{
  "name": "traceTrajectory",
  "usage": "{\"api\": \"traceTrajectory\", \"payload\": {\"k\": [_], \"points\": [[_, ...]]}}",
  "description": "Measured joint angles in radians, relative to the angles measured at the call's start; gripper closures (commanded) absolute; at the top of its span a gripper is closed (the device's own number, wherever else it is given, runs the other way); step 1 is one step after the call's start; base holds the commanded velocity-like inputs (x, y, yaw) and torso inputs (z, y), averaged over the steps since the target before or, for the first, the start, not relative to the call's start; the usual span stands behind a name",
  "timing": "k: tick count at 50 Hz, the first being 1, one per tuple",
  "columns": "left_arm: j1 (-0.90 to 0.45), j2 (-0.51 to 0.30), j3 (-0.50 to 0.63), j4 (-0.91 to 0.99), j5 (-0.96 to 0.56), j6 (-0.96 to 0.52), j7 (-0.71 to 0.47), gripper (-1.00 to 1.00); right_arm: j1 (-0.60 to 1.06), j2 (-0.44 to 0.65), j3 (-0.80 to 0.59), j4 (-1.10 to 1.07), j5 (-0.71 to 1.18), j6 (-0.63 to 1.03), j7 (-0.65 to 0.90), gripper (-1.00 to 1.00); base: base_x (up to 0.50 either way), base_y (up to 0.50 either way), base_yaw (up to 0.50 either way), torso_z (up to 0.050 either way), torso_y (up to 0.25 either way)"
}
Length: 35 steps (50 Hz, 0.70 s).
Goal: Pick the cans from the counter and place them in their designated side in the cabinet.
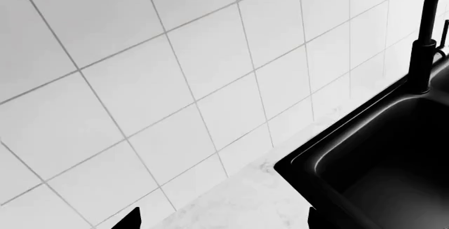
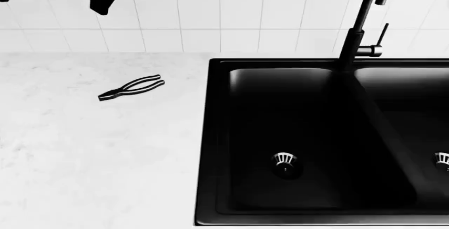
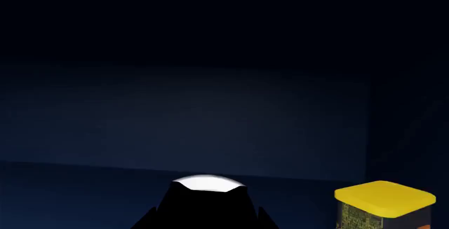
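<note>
Inside the dark cabinet, right end effector [image 3: 205, 208] appears clamped on a silver-topped can [image 3: 205, 183] near a yellow-lidded container [image 3: 384, 201]; releasing early could topple it against that; left end effector [image 1: 223, 219] spread empty over the worktop [image 2: 84, 150].

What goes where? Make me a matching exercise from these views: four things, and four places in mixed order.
Things:
1. black tongs-like tool
2. drain strainer
3. yellow-topped container
4. tap

Places:
A. at the bottom of the black sink's basin
B. upright at the sink's far edge, by the tiled wall
C. lying on the white counter, left of the sink
D. inside the dark cabinet

Pairs: 1-C, 2-A, 3-D, 4-B
</note>
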Motion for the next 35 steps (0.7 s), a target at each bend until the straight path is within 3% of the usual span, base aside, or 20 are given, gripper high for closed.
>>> {"api": "traceTrajectory", "payload": {"k": [13,35], "points": [[0.012,-0.012,-0.004,0.033,-0.006,-0.019,-0.010,-1.00,0.000,0.000,0.000,0.000,0.000,0.000,0.000,1.00,0.18,0.00,0.00,0.000,0.001],[0.026,-0.026,-0.010,0.067,-0.013,-0.036,-0.024,-1.00,0.000,0.000,0.000,0.000,0.000,0.000,0.000,1.00,0.00,0.00,0.00,0.000,0.000]]}}
